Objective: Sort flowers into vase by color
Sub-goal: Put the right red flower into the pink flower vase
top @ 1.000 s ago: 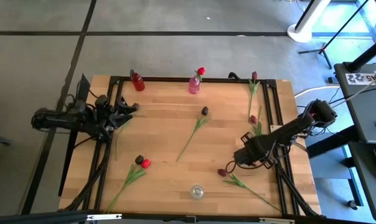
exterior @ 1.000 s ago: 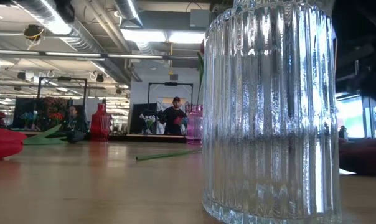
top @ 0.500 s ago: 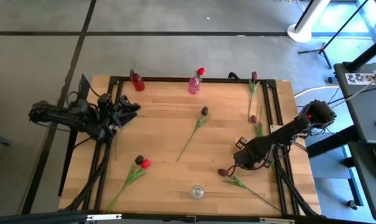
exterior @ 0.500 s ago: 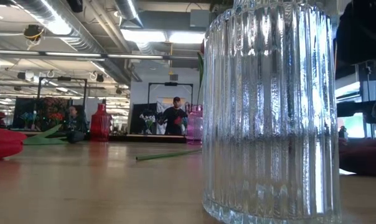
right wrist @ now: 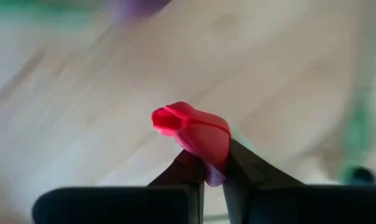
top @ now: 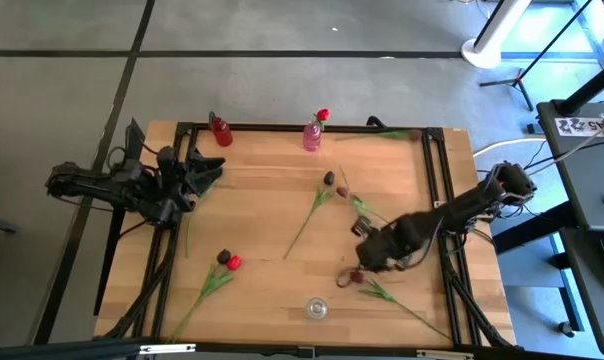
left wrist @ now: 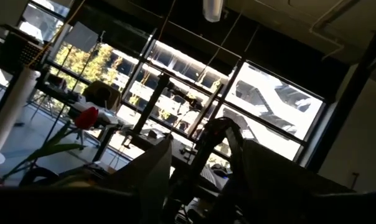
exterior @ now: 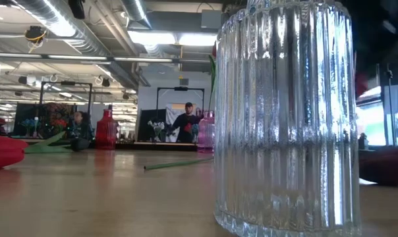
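Observation:
My right gripper [top: 367, 250] hangs over the table's right half, shut on a pink-red flower bud [right wrist: 191, 130]. From above, the gripper hides this bud. Just near of the gripper a maroon flower [top: 355, 275] lies on the wood, its stem trailing toward the near right corner. Another maroon flower [top: 346, 191] lies beside a near-black one [top: 329, 178], its leaf running toward the gripper. A red flower [top: 323, 115] stands in the pink vase [top: 312, 137]. My left gripper [top: 207, 170] waits open at the far left, holding nothing. My right gripper pinches the pink-red bud at its base [right wrist: 211, 174] between its two fingers [right wrist: 187, 171]. The fingers point steeply down. The bud's tip sticks out past the fingertips. Its stem is hidden, so I cannot tell which stem on the table belongs to it.
A clear ribbed vase [top: 316, 308] stands at the near edge and fills the low view [exterior: 284, 118]. A red vase [top: 221, 131] stands at the far left. A black and a red flower [top: 229, 261] lie near left, and one flower [top: 382, 135] lies along the far edge.
My right gripper has gone quickly toward the table's left. The flower at the far right has swung about its bud and now lies along the far edge. The maroon flower by the right rail has slid toward the table's middle.

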